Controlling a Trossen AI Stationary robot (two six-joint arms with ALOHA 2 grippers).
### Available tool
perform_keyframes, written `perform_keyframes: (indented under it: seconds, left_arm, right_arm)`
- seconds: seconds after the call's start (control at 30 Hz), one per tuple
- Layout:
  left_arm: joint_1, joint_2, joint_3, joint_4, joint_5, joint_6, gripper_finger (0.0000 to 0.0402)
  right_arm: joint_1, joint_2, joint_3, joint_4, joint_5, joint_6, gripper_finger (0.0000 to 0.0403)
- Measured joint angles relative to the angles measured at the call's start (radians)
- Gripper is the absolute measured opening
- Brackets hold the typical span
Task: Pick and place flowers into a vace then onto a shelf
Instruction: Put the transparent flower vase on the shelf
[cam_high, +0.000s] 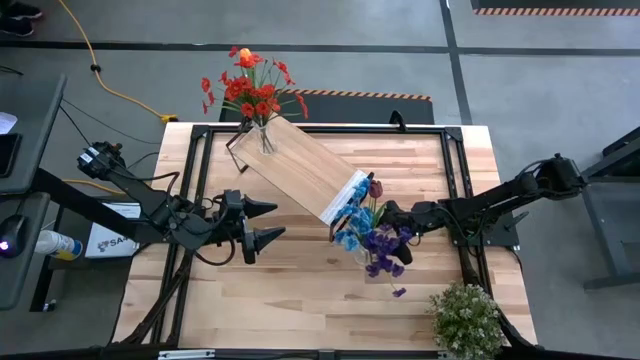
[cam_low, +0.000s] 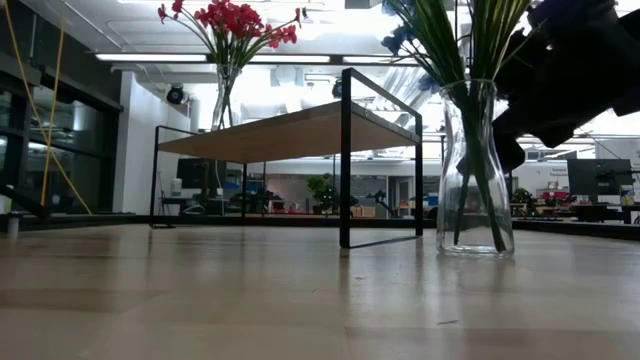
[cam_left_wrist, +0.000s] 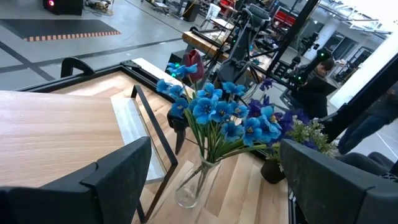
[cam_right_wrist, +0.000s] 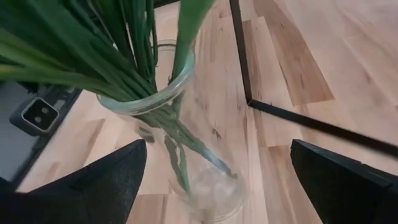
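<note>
The tabletop is pale striped wood with a black frame along its edges, standing on a grey concrete floor marked with dark lines and a hazard-striped strip. A yellow cable trails across the floor at the far left. In the low view the room behind is an open workshop with bright ceiling lights, glass walls and benches.

The shelf lies diagonally on the tabletop. At its far end stands a glass vase of red and orange flowers. Just beside its near end, on the tabletop, a second vase holds blue, purple and dark red flowers.

The right hand sits at this second vase, fingers spread wide on either side of the glass, grasping nothing. The left hand waits apart over the tabletop's left half, released, fingers wide and pointing toward the blue flowers.

A bushy pale plant stands at the near right corner. A person shows beyond the tabletop in the left wrist view.
</note>
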Motion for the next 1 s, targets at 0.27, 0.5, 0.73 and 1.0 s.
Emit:
perform_keyframes:
  seconds: [0.27, 0.5, 0.73, 1.0]
  left_arm:
    - [0.000, 0.000, 0.000, 0.000, 0.000, 0.000, 0.0386]
    - [0.000, 0.000, 0.000, 0.000, 0.000, 0.000, 0.0386]
    - [0.000, 0.000, 0.000, 0.000, 0.000, 0.000, 0.0386]
    - [0.000, 0.000, 0.000, 0.000, 0.000, 0.000, 0.0386]
  right_arm:
    - [0.000, 0.000, 0.000, -0.011, -0.011, 0.045, 0.0387]
    - [0.000, 0.000, 0.000, -0.011, 0.018, 0.014, 0.0387]
    - [0.001, 0.000, 0.000, -0.011, 0.027, -0.007, 0.0387]
    - [0.013, 0.000, 0.000, -0.011, 0.000, -0.010, 0.0387]
